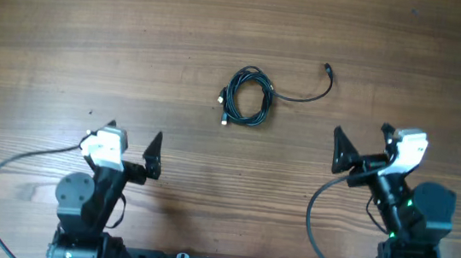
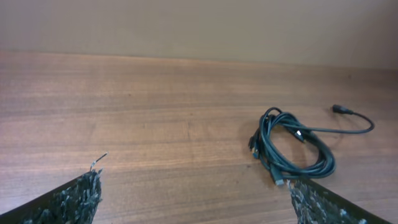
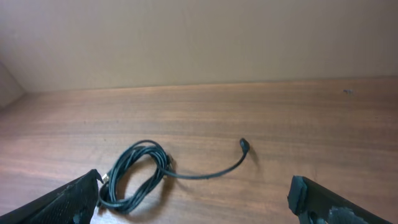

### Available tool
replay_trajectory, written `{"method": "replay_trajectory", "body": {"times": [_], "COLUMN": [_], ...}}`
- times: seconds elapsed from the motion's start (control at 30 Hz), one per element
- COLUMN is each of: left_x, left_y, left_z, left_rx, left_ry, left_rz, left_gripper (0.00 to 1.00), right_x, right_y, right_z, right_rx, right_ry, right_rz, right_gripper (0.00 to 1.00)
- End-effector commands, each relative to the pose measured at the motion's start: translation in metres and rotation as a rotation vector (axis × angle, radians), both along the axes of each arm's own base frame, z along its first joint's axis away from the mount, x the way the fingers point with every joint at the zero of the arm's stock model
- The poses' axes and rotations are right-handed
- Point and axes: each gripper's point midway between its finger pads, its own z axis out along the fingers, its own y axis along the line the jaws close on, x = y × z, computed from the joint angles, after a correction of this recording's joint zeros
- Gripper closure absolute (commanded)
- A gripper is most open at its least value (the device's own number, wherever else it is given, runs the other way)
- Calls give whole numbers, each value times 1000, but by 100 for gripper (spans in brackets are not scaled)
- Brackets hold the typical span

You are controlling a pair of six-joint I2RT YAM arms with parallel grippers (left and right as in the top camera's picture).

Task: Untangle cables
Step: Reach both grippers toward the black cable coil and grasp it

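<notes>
Black thin flexible cables [image 1: 247,96], wound together in a loose oval bundle, lie on the brown wood-grain table [image 1: 69,26], ahead of both arms and roughly midway between them. One single strand [image 1: 302,98] leaves the bundle on its right side and curves away to a small dark plug [image 1: 328,69]. Two pale-tipped plug ends [image 1: 224,121] protrude at the bundle's left edge.

Left gripper [image 1: 134,133], white-bodied with black fingers: jaws spread wide, nothing between them, held well above the table and well apart from the bundle. Right gripper [image 1: 363,136], of the same build: jaws likewise spread wide and empty, also well apart from the bundle. Both wrist views look forward onto the coil, which suggests the arms are posed to observe and approach rather than to grip.

Assessment: no part of the untangling is yet done; the loops are fully overlapped. The trailing strand offers the most accessible first pick, probably for the right arm. The left arm would then need to pin the bundle, as the light coil is likely to drag as a whole when pulled.
</notes>
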Motion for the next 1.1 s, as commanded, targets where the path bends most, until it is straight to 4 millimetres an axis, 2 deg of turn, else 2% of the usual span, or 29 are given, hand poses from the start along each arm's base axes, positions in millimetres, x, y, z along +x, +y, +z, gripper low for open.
{"method": "replay_trajectory", "body": {"times": [0.0,0.13,0.23,0.37,0.47,0.57,0.63,0.7,0.8,0.83,0.9,1.0,1.07], "left_x": [17,49,78,108,128,122,126,135,159,164,175,194,202], "left_y": [1,-15,-34,-82,-122,-144,-145,-144,-124,-124,-129,-141,-157], "left_z": [42,84,104,116,119,116,106,85,43,33,14,-24,-48], "left_rx": [-4,-36,-57,-37,-15,-38,-66,-106,-130,-128,-150,-178,-166], "left_ry": [11,141,285,463,450,462,506,581,690,705,736,776,788], "left_rz": [-2,-94,-170,-295,-406,-493,-477,-419,-208,-196,-178,-162,-185], "left_gripper": [0,0,0,0,0,0,0,0,11,14,19,32,34], "right_x": [11,26,37,54,66,74,72,75,75,75,75,74,74], "right_y": [6,6,10,17,24,29,35,34,34,34,34,35,35], "right_z": [26,44,61,76,75,64,53,51,50,50,50,50,49], "right_rx": [6,5,-40,-36,-35,23,183,186,186,186,186,187,188], "right_ry": [9,88,140,260,353,406,519,523,526,526,526,529,534], "right_rz": [39,39,80,125,180,186,158,152,151,151,151,151,151], "right_gripper": [0,0,0,0,0,0,0,1,1,1,1,0,1]}}
